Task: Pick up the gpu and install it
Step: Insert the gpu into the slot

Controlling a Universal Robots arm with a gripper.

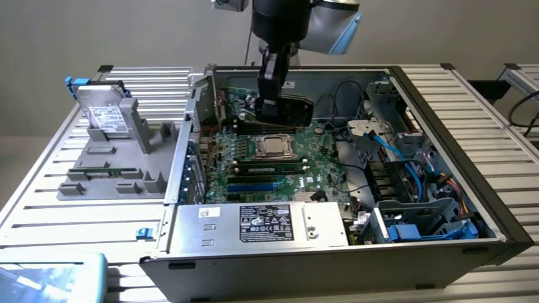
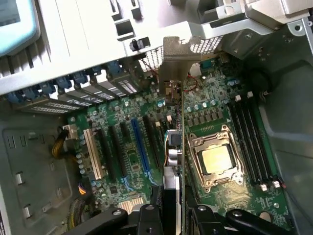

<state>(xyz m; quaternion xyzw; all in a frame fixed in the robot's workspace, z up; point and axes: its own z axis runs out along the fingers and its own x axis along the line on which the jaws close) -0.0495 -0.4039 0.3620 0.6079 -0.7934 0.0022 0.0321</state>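
gpu (image 2: 177, 112) hangs edge-down over the motherboard (image 1: 217, 161), about level with the open case's top, pinched between the fingers of the gripper (image 2: 168, 215). Its metal bracket sits close to the case's rear wall (image 2: 98, 44). I judge it could catch there, or the card's edge could miss the slots (image 2: 139, 142) and strike the processor socket (image 2: 215, 159) just beside it. Blue cables (image 1: 402, 148) crowd the exterior view's right, and the power supply (image 1: 261, 224) lies near.

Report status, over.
Fingers shut on gpu. Card on edge well above motherboard; seating not visible. Nothing seen blocking slots.
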